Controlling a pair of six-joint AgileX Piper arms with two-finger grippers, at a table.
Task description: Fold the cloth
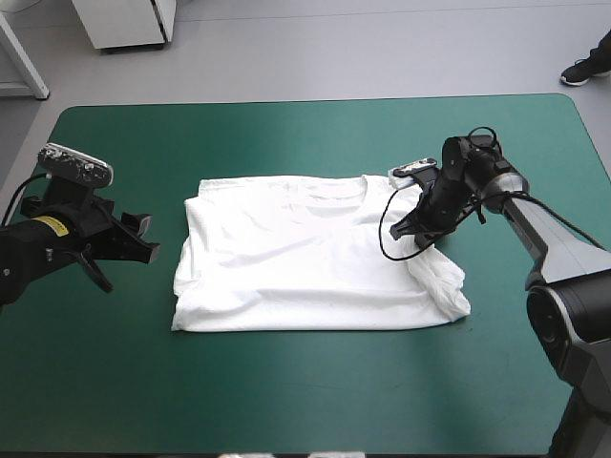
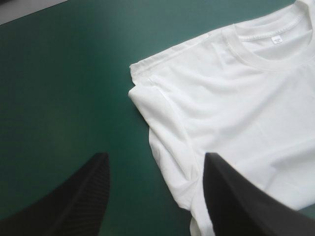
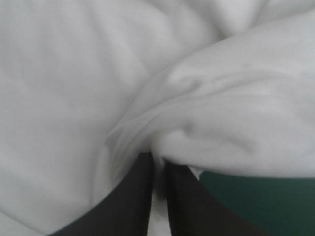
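The white T-shirt (image 1: 305,253) lies spread flat in the middle of the teal-green table, collar toward the far edge. Its right sleeve side is bunched and lifted where my right gripper (image 1: 420,237) pinches it. In the right wrist view the black fingers (image 3: 133,201) are all but shut with a fold of the T-shirt (image 3: 221,128) between them. My left gripper (image 1: 129,243) hovers open over bare cover just left of the shirt. In the left wrist view its fingers (image 2: 83,196) stand wide apart, with the T-shirt's (image 2: 236,108) left sleeve and collar ahead.
Bare teal-green cover (image 1: 286,382) surrounds the shirt on all sides, widest toward the left and right. A white cabinet base (image 1: 129,24) and a table leg stand on the floor beyond the far edge.
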